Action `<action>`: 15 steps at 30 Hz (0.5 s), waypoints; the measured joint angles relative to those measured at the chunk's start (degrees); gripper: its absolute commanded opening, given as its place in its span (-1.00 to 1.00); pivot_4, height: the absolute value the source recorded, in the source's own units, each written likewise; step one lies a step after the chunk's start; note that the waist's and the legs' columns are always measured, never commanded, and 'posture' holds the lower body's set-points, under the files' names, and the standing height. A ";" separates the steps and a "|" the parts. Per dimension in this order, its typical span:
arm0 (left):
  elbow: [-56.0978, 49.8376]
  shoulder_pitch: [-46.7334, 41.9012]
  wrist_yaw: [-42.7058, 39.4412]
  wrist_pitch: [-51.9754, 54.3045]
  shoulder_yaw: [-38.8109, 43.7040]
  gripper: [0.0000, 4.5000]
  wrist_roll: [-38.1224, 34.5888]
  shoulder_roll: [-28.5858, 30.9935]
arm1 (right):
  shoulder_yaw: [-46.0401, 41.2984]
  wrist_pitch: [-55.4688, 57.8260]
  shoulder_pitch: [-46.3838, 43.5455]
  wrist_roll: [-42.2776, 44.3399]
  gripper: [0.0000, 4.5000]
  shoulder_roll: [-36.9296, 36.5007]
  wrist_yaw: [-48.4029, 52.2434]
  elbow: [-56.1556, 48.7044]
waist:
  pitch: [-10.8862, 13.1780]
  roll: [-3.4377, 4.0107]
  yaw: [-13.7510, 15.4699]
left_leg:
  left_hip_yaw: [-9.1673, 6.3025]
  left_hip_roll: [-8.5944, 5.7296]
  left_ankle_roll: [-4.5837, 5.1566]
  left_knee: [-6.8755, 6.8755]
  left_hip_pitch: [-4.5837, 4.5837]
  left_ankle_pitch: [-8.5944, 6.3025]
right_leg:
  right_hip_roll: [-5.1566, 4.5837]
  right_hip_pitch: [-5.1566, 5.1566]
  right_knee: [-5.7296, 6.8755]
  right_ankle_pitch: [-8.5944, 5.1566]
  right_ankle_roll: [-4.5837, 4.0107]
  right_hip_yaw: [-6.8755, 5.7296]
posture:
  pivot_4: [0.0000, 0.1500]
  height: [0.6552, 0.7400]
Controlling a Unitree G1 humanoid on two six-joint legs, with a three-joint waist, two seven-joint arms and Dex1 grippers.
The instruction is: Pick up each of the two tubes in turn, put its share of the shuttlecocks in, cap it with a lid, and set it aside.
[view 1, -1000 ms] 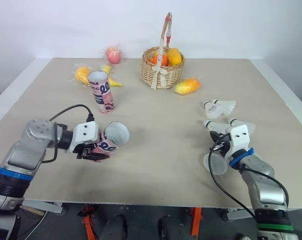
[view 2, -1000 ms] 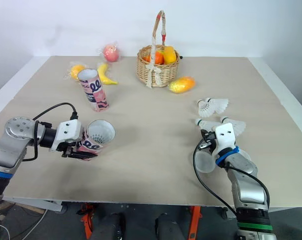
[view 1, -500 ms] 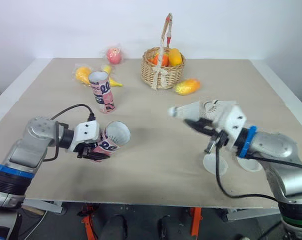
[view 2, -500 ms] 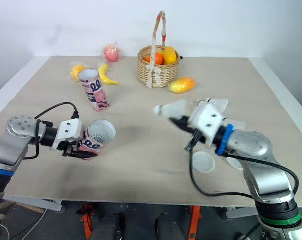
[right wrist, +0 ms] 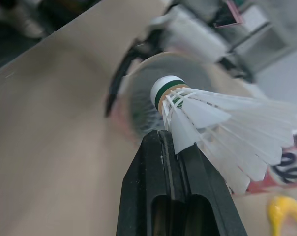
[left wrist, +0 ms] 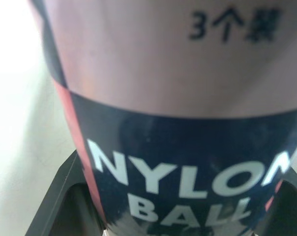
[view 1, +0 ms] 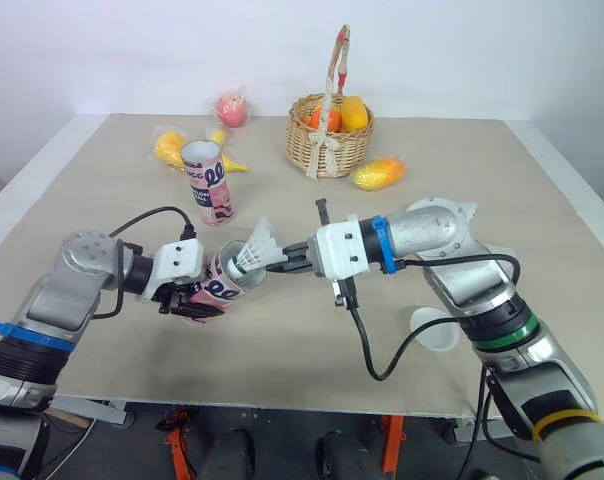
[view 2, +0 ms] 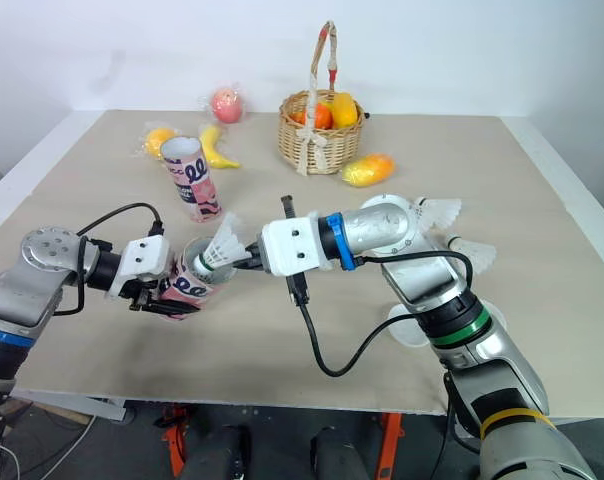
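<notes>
L gripper (view 1: 190,298) is clamped on the pink tube (view 1: 222,284) and holds it tilted low over the table, mouth turned to the right, probably so a shuttlecock can go in sideways. The shuttlecock (view 1: 256,247) is at that mouth, cork first. R gripper (view 1: 285,262) has its fingers closed on the skirt at its open rim. Tube inside is hard to see, so no. of shuttlecocks in it is unknown. 2nd tube (view 1: 207,183) stands behind, uncapped. Farther right, R arm partly hides the loose shuttlecocks (view 2: 438,211) and a lid (view 2: 406,326)
</notes>
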 measured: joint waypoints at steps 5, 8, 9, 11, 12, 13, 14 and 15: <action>-1.43 1.54 1.19 0.99 1.09 0.27 -0.04 0.42 | 1.76 -5.57 -2.63 -3.56 -0.71 2.83 1.80 5.64 | 0.00 0.00 -0.19 | 0.00 0.13 0.00 0.00 0.05 0.01 | 0.19 -0.05 0.02 0.00 -0.06 -0.12 | 1.00 1.00; -1.66 1.78 1.28 1.16 1.31 0.27 -0.04 0.58 | 1.44 -3.74 -4.99 -2.00 -0.19 5.76 2.11 7.27 | 0.00 0.00 -0.25 | -0.03 0.19 0.00 -0.01 0.06 0.01 | 0.23 -0.06 0.06 0.03 -0.15 -0.16 | 1.00 1.00; -1.83 1.79 1.35 1.19 1.31 0.27 -0.06 0.55 | 0.91 -2.55 -5.38 -0.50 -0.01 6.30 2.72 7.12 | 0.00 0.00 -0.20 | -0.07 0.18 0.00 -0.01 0.06 0.01 | 0.23 -0.05 0.06 0.04 -0.21 -0.17 | 1.00 1.00; -1.93 1.81 1.40 1.22 1.31 0.27 -0.14 0.54 | -0.60 0.26 -5.57 2.62 0.41 6.56 3.52 6.26 | 0.00 0.00 -0.13 | -0.09 0.14 -0.01 -0.01 0.03 0.01 | 0.17 -0.03 0.06 0.06 -0.26 -0.17 | 1.00 1.00; -1.97 1.81 1.38 1.24 1.30 0.27 -0.14 0.54 | -1.55 2.73 -5.56 4.83 0.41 6.48 4.22 5.45 | 0.00 0.00 -0.13 | -0.07 0.14 -0.01 -0.02 0.03 0.01 | 0.14 -0.04 0.06 0.05 -0.25 -0.15 | 1.00 1.00; -2.00 1.78 1.37 1.22 1.28 0.27 -0.13 0.54 | -2.56 5.52 -5.56 7.41 0.41 6.07 5.12 4.52 | 0.00 0.00 -0.14 | -0.07 0.14 -0.01 -0.04 0.02 0.01 | 0.08 -0.04 0.06 0.04 -0.24 -0.15 | 1.00 1.00; -1.98 1.77 1.36 1.19 1.24 0.27 -0.12 0.51 | -3.51 7.47 -5.55 9.16 0.41 5.56 5.69 3.79 | 0.00 0.00 -0.14 | -0.08 0.14 -0.01 -0.04 0.03 0.01 | 0.07 -0.03 0.06 0.04 -0.23 -0.15 | 1.00 1.00; -1.87 1.58 1.28 1.05 1.09 0.27 -0.07 0.33 | -4.98 9.56 -5.54 10.98 0.41 5.21 5.96 3.46 | 0.00 0.00 -0.14 | -0.07 0.13 -0.01 -0.04 0.03 0.01 | 0.07 -0.03 0.06 0.04 -0.23 -0.16 | 1.00 1.00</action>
